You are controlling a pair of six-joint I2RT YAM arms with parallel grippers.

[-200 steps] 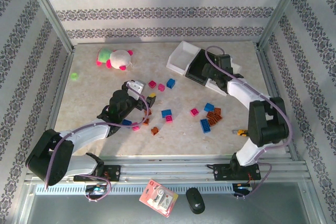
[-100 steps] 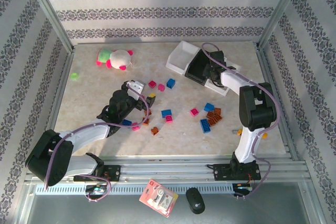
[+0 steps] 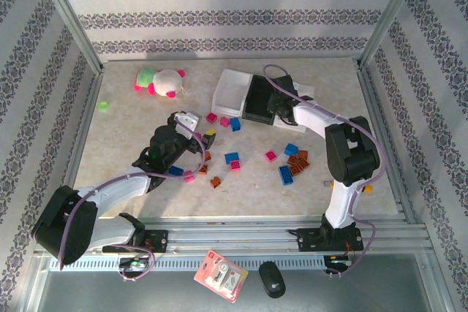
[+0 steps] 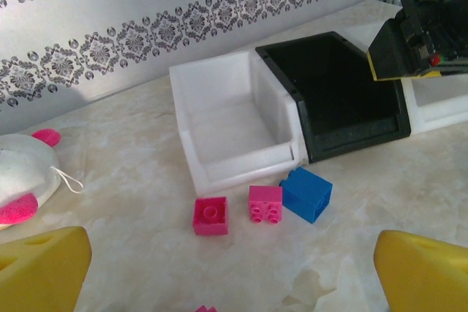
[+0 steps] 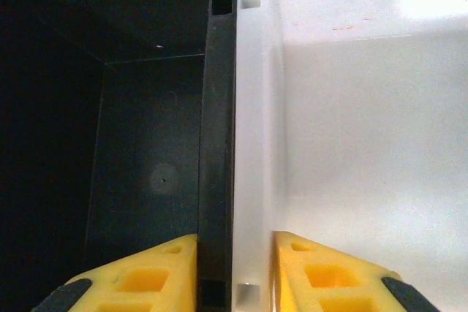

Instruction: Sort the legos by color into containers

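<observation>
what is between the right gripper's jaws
The adjoining walls of the black tray and a white tray, both pinched by the right gripper, in the right wrist view.

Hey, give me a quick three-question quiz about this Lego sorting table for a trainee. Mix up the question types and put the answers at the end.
1. True or false: the right claw is shut on the touching walls of the black rectangular plastic tray and the white plastic tray to its right.
2. What lies in the other white plastic tray, left of the black one? A) nothing B) orange bricks C) a plush toy
3. Fill in: in front of that tray, the square plastic brick beside two magenta-pink plastic bricks is coloured ____.
Key: 1 true; 2 A; 3 blue.
</observation>
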